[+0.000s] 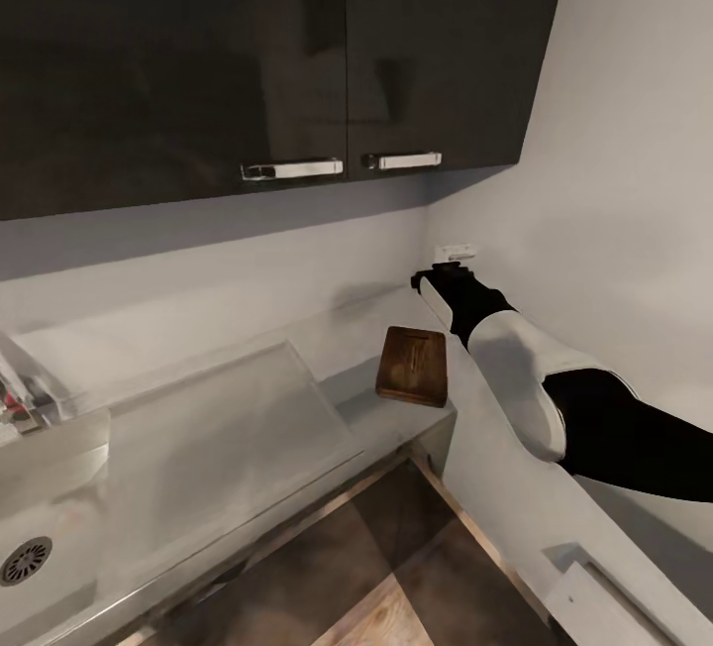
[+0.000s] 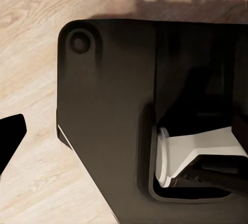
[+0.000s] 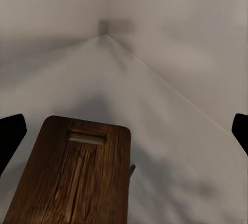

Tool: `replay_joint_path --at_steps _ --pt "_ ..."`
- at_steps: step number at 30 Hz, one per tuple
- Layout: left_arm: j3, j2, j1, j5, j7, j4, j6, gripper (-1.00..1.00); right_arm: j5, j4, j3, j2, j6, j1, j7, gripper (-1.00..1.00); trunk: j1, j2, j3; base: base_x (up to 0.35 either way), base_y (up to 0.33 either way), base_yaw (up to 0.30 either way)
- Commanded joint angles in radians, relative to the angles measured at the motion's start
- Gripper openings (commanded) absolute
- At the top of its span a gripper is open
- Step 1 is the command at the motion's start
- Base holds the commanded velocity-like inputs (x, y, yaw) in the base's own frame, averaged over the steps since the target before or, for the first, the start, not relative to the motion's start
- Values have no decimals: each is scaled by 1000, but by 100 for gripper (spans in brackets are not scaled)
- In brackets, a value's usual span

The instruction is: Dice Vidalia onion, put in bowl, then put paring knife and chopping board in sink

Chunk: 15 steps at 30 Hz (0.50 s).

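The dark brown chopping board (image 1: 412, 366) lies on the grey countertop (image 1: 376, 418) near the corner, its slot handle (image 3: 87, 137) toward the wall. My right gripper (image 1: 428, 279) reaches over the counter just past the board's far end, toward the corner. It is open, and its fingertips (image 3: 11, 137) stand wide apart at the edges of the right wrist view with nothing between them. A thin dark sliver (image 3: 132, 170) at the board's edge is too faint to name. The sink (image 1: 40, 517) with its round drain and tap (image 1: 20, 390) is at the left. Onion and bowl are out of view.
Dark upper cabinets (image 1: 248, 52) hang over the counter. The flat drainboard (image 1: 228, 428) lies between sink and board. A white wall socket (image 1: 456, 252) sits in the corner. The left wrist view looks down on my dark base (image 2: 113, 105) and the plank floor (image 2: 31, 53).
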Motion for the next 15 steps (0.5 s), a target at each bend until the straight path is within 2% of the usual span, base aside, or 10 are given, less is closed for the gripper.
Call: replay_joint_path --at_steps 1,5,15 --pt "-5 1 0 7 8 -1 -1 100 -1 -1 8 0 9 -1 -3 100 1 -2 -2 230 0 0" --pt "-5 1 0 7 8 -1 2 100 -1 -1 8 -1 9 0 -3 100 1 -2 -2 126 0 0" --pt "-5 0 -1 7 8 1 3 100 -1 -1 8 -1 9 0 -3 100 1 -2 -2 44 13 0"
